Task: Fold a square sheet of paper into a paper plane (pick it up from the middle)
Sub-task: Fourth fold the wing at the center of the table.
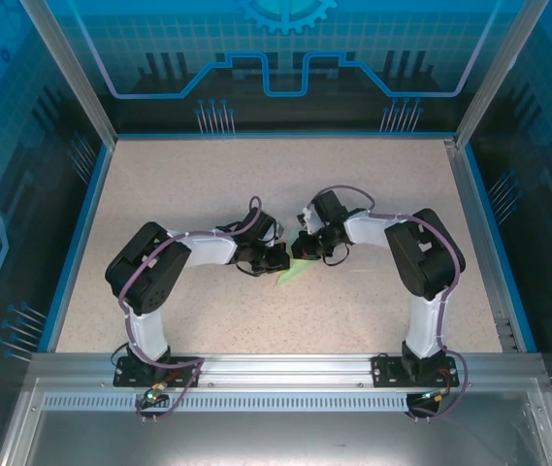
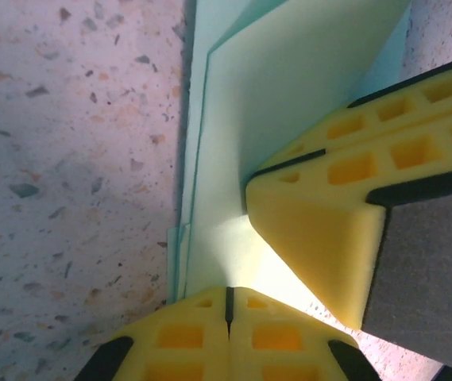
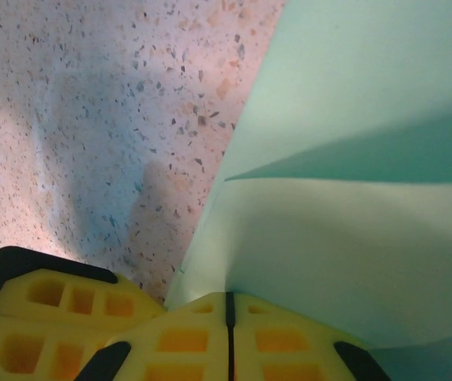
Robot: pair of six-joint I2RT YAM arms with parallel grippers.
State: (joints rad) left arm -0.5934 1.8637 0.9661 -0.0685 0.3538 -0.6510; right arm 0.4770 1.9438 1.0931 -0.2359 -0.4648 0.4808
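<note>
Mid-frame from above, we glimpse just a sliver of green paper (image 1: 292, 275). Its folds are too small.

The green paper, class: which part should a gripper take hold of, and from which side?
Probably the long edge of the green paper where its folded layers stack, approached from the bare table side: one pinch there would catch every layer, while the opposite side is crowded by the right gripper.

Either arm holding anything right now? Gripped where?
Both. The pale mint-green folded sheet of paper is pinched near an edge by the left gripper and the right gripper, jaws shut, close together.
</note>
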